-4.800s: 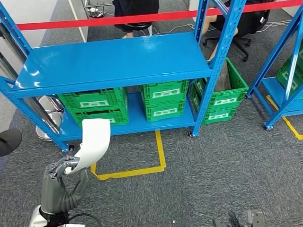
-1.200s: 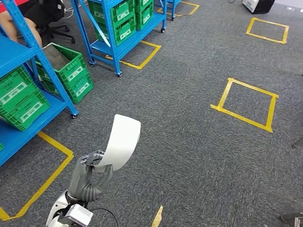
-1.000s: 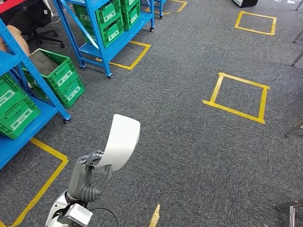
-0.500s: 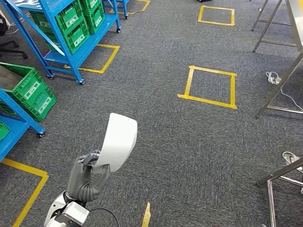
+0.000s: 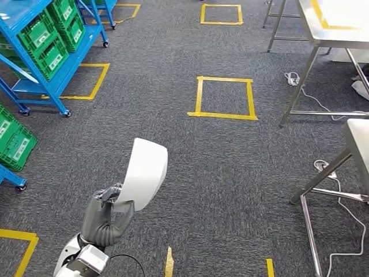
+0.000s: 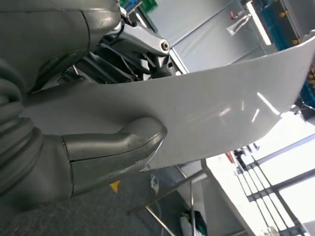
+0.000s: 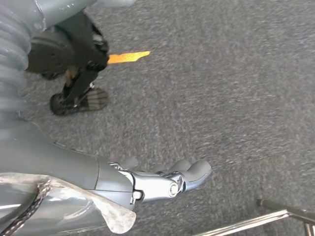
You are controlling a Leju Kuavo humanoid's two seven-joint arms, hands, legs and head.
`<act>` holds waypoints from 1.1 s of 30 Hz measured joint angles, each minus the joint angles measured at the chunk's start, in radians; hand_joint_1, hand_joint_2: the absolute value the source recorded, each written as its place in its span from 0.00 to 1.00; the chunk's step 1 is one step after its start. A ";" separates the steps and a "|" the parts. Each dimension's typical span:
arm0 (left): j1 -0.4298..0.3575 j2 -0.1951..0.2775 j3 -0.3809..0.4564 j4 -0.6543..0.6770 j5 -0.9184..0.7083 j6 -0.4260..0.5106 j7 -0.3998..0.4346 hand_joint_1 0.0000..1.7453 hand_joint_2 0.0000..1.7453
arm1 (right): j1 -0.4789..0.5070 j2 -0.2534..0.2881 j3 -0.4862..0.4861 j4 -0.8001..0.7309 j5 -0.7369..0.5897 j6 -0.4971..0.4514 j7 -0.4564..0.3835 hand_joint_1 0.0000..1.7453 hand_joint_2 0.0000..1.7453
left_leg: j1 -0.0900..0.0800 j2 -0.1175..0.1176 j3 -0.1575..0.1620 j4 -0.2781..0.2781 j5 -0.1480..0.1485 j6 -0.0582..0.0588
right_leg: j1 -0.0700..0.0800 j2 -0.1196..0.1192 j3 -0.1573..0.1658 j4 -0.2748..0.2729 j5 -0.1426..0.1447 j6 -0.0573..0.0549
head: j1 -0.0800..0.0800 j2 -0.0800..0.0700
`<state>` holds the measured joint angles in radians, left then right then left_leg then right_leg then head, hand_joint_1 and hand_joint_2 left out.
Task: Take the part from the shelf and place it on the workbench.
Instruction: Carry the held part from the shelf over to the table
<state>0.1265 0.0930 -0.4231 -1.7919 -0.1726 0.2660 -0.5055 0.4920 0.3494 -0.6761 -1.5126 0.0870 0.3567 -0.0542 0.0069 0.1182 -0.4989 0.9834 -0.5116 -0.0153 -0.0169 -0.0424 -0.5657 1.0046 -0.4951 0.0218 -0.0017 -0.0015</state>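
White curved part pinched by left hand.

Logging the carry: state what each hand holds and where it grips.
Left hand pinches the curved white part at its lower edge, thumb against one face. Right hand holds nothing.

grey carpet floor bears yellow tape squares, white cables and blue shelf racks.

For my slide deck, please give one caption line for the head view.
Left hand holds the white part above grey carpet, with the workbench ahead on the right.
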 joint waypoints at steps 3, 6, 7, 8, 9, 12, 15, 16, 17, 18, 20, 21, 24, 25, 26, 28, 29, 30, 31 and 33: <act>-0.002 0.000 0.002 0.000 0.003 0.000 0.001 1.00 1.00 | 0.001 0.000 -0.004 0.000 0.000 0.000 0.001 0.00 1.00 | 0.009 -0.053 -0.022 0.066 -0.054 -0.012 | 0.000 0.028 0.001 -0.004 0.006 -0.020 | -0.003 0.000; 0.003 0.000 0.003 0.000 0.003 0.000 0.001 1.00 1.00 | -0.003 0.001 -0.004 0.001 0.000 0.000 0.001 0.00 1.00 | 0.008 -0.107 -0.110 0.262 -0.142 -0.006 | 0.008 0.064 0.000 -0.004 0.009 -0.031 | -0.005 0.000; 0.004 0.001 0.004 0.000 0.003 0.000 0.001 1.00 1.00 | -0.003 0.001 -0.004 0.002 0.000 0.000 0.001 0.00 1.00 | 0.007 -0.111 -0.128 0.293 -0.142 -0.002 | 0.012 0.079 0.000 -0.003 0.009 -0.033 | -0.005 0.000; 0.004 0.001 0.004 0.001 0.003 0.000 0.001 1.00 1.00 | -0.003 0.001 -0.004 0.003 0.000 0.000 0.002 0.00 1.00 | 0.004 -0.114 -0.128 0.286 -0.122 0.005 | 0.015 0.094 0.002 -0.003 0.009 -0.034 | -0.004 0.000; 0.004 0.001 0.005 0.001 0.003 0.000 0.001 1.00 1.00 | -0.002 0.001 -0.004 0.004 0.000 0.000 0.002 0.00 1.00 | 0.001 -0.121 -0.111 0.241 -0.086 0.012 | 0.017 0.109 0.004 -0.003 0.009 -0.034 | -0.004 0.000; 0.004 0.001 0.007 0.000 0.003 0.001 0.001 1.00 1.00 | -0.003 0.001 -0.004 0.005 -0.001 0.001 0.003 0.00 1.00 | -0.008 -0.183 -0.040 0.061 0.006 0.033 | 0.019 0.147 0.004 0.000 0.010 -0.031 | -0.004 0.000; 0.003 0.001 0.008 0.000 0.003 0.002 0.001 1.00 1.00 | 0.003 0.002 -0.004 0.005 -0.003 0.003 0.007 0.00 1.00 | -0.010 -0.186 -0.024 0.017 0.007 0.040 | 0.015 0.179 -0.014 -0.002 0.018 -0.016 | -0.006 0.000; 0.003 0.000 0.008 0.000 0.003 0.002 0.001 1.00 1.00 | 0.006 0.002 -0.004 0.004 -0.004 0.003 0.008 0.00 1.00 | -0.008 -0.174 -0.023 0.011 0.011 0.043 | 0.015 0.170 -0.020 0.002 0.017 -0.012 | -0.005 0.000; 0.002 0.000 0.008 0.000 0.003 0.002 0.001 1.00 1.00 | 0.007 0.002 -0.004 0.004 -0.005 0.002 0.008 0.00 1.00 | -0.006 -0.161 -0.020 0.003 0.015 0.046 | 0.017 0.147 -0.030 0.016 0.006 -0.008 | -0.004 0.000; 0.003 -0.001 0.008 0.000 0.003 0.002 0.001 1.00 1.00 | 0.008 0.002 -0.004 0.003 -0.007 0.001 0.010 0.00 1.00 | -0.004 -0.147 -0.018 -0.004 0.018 0.048 | 0.019 0.117 -0.048 0.048 -0.014 -0.004 | -0.002 0.000; 0.006 -0.001 0.009 0.000 0.004 0.003 0.002 1.00 1.00 | 0.006 0.002 -0.003 0.001 -0.011 -0.002 0.014 0.00 1.00 | -0.005 -0.118 -0.018 -0.008 0.020 0.051 | 0.017 0.063 -0.104 0.168 -0.077 0.004 | 0.000 0.000; 0.007 -0.001 0.010 0.000 0.004 0.003 0.002 1.00 1.00 | 0.006 0.002 -0.002 0.000 -0.013 -0.003 0.017 0.00 1.00 | -0.005 -0.103 -0.019 -0.008 0.019 0.051 | 0.014 0.055 -0.134 0.230 -0.101 0.009 | 0.000 0.000; 0.008 -0.001 0.012 0.000 0.004 0.004 0.002 1.00 1.00 | 0.015 0.002 0.000 -0.003 -0.019 -0.005 0.023 0.00 1.00 | -0.004 -0.061 -0.016 -0.007 0.014 0.046 | 0.004 0.040 -0.129 0.230 -0.072 0.021 | 0.000 0.000; 0.008 -0.002 0.012 0.000 0.004 0.004 0.002 1.00 1.00 | 0.018 0.002 0.001 -0.007 -0.022 -0.006 0.026 0.00 1.00 | -0.004 -0.050 -0.012 -0.007 0.011 0.042 | 0.001 0.024 -0.089 0.160 -0.039 0.024 | 0.000 0.000; 0.008 -0.002 0.013 0.000 0.004 0.004 0.002 1.00 1.00 | 0.020 0.002 0.003 -0.012 -0.026 -0.009 0.029 0.00 1.00 | -0.005 -0.039 -0.010 -0.005 0.007 0.036 | 0.003 0.003 -0.048 0.088 -0.017 0.025 | 0.000 0.000; 0.008 -0.002 0.015 0.000 0.004 0.006 0.002 1.00 1.00 | 0.021 0.002 0.007 -0.021 -0.032 -0.013 0.034 0.00 1.00 | -0.009 -0.022 -0.005 -0.002 -0.001 0.024 | 0.007 -0.019 0.002 0.004 -0.001 0.015 | -0.002 0.000; 0.008 -0.002 0.016 0.000 0.004 0.006 0.002 1.00 1.00 | 0.023 0.002 0.009 -0.023 -0.035 -0.014 0.035 0.00 1.00 | -0.011 -0.013 -0.004 -0.001 -0.003 0.018 | 0.010 -0.016 0.005 -0.003 -0.006 0.005 | -0.002 0.000; 0.007 -0.002 0.016 0.000 0.004 0.006 0.002 1.00 1.00 | 0.026 0.002 0.010 -0.025 -0.036 -0.015 0.036 0.00 1.00 | -0.011 -0.005 -0.001 -0.001 -0.007 0.014 | 0.010 -0.005 0.003 -0.003 -0.006 -0.005 | -0.003 0.000; 0.006 -0.002 0.016 0.000 0.004 0.006 0.002 1.00 1.00 | 0.030 0.002 0.011 -0.027 -0.037 -0.015 0.037 0.00 1.00 | -0.008 -0.003 0.003 0.001 -0.012 0.008 | 0.011 0.005 0.004 -0.003 -0.007 -0.013 | -0.003 0.000; 0.005 -0.003 0.016 0.000 0.004 0.007 0.001 1.00 1.00 | 0.035 0.003 0.011 -0.031 -0.038 -0.016 0.037 0.00 1.00 | -0.003 -0.041 -0.011 0.047 -0.045 -0.002 | 0.009 0.024 0.012 -0.006 -0.008 -0.027 | -0.006 0.000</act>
<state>0.1318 0.0897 -0.4068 -1.7920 -0.1687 0.2728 -0.5041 0.5275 0.3520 -0.6650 -1.5441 0.0486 0.3411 -0.0173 0.0043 0.0776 -0.5096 1.0305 -0.5564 -0.0171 -0.0078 -0.0188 -0.5540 0.9987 -0.5035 -0.0049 -0.0072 -0.0015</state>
